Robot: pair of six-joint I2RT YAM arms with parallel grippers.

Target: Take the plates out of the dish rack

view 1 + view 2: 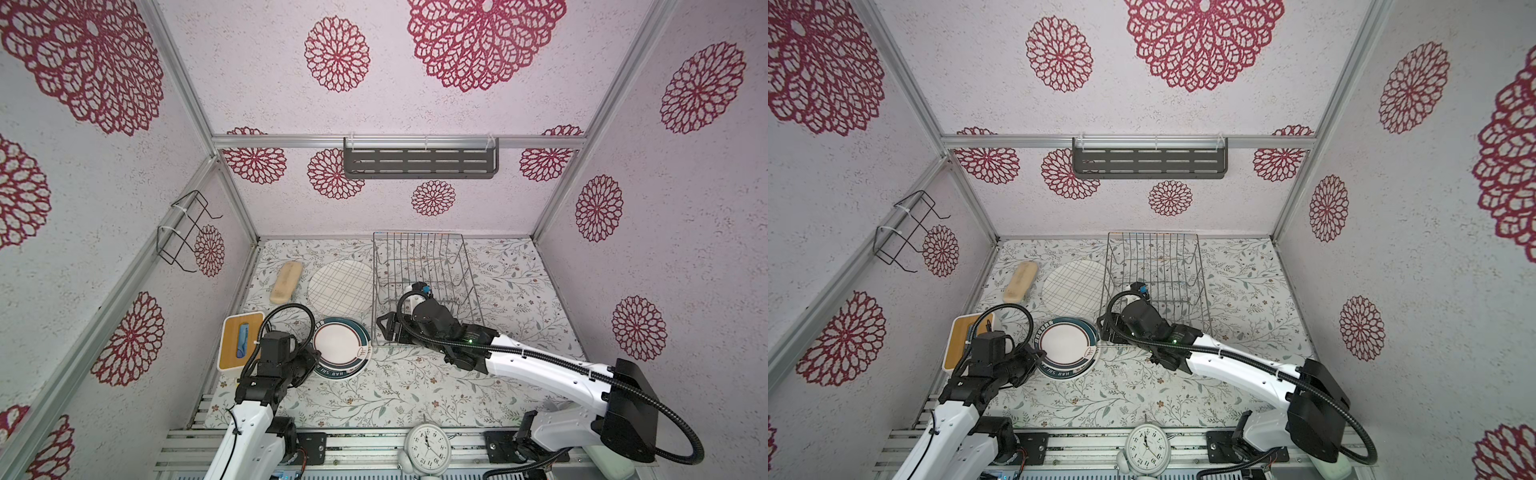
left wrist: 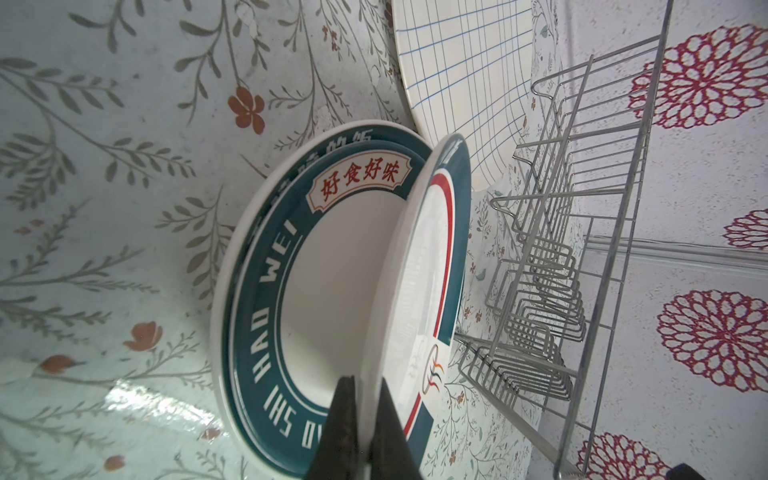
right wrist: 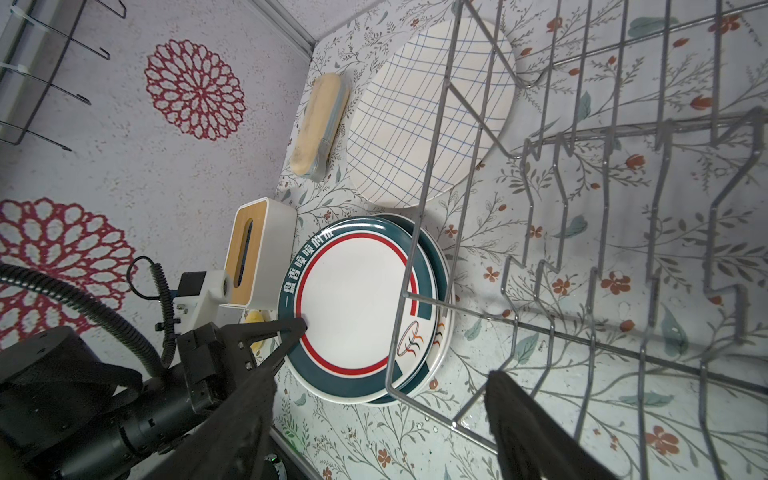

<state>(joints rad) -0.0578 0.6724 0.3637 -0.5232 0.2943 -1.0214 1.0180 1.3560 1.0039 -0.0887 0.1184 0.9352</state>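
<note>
So the left claw (image 2: 365, 380) is pinched tight on the rim of a teal-rimmed plate (image 2: 432, 270), holding it tipped up over the other teal plates (image 2: 257, 311) stacked on the surface (image 1: 415, 386), just left of the dish rack (image 1: 424, 266). The grid plate (image 1: 340, 286) lies flat behind the stack, right beside the rack. The right claw (image 3: 378, 386) is spread wide, gripping nothing, by the rack's near left corner.

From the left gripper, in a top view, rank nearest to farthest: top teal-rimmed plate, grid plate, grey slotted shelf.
1. Top teal-rimmed plate: its rim gripped by the left gripper.
2. Grid plate: flat, farther back, beside the dish rack.
3. Grey slotted shelf: high on the back wall.
</note>
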